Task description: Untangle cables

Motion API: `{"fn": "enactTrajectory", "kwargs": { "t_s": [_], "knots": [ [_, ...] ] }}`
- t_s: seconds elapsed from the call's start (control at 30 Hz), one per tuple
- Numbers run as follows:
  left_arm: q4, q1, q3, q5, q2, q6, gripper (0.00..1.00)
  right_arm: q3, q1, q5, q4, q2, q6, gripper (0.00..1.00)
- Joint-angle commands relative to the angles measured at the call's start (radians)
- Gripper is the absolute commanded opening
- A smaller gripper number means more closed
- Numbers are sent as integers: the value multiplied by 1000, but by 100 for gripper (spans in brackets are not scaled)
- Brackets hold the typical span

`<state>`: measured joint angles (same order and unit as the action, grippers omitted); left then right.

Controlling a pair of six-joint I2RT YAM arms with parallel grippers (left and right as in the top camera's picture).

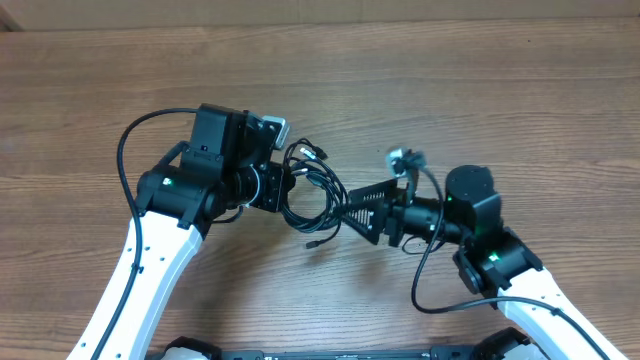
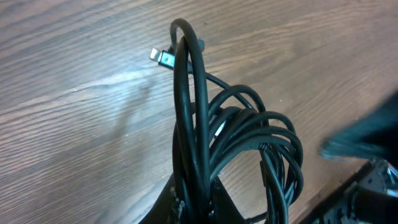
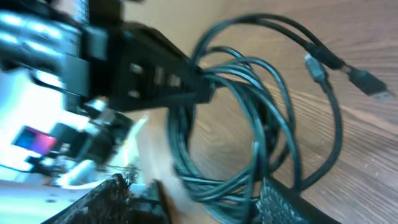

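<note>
Black cables (image 2: pixel 189 124) — brown wood-grain table (image 1: pixel 450 80).

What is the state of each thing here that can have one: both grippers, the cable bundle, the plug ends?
left gripper: shut on the cables, clamping one side of the bundle.
right gripper: open, fingers spread at the coil, some strands seemingly between them.
cables: coiled in tangled loops, not yet separated.
silvery plug: free, plugged into nothing.
</note>
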<state>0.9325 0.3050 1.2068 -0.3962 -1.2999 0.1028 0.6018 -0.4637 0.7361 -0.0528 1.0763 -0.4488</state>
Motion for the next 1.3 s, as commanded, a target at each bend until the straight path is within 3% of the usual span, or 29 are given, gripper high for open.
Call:
{"fn": "enactTrajectory", "kwargs": {
  "t_s": [0.0,0.1,0.53,0.73,0.97,1.27],
  "knots": [
    [15,-3,26,-81,12,-68,4,0,-31,-230,38,-6,149,67],
    [50,-3,26,-96,12,-94,4,0,-43,-326,51,-6,203,68],
    [58,-2,24,-182,-3,-77,4,0,-167,-325,55,-5,216,67],
    [66,21,24,-208,-25,-85,4,0,-188,-377,58,-3,215,51],
    [79,51,24,-207,-29,-108,4,0,-188,-376,55,-3,212,6],
    [44,49,24,-203,-29,-107,4,0,-188,-185,66,-3,210,4]
  ]
}}
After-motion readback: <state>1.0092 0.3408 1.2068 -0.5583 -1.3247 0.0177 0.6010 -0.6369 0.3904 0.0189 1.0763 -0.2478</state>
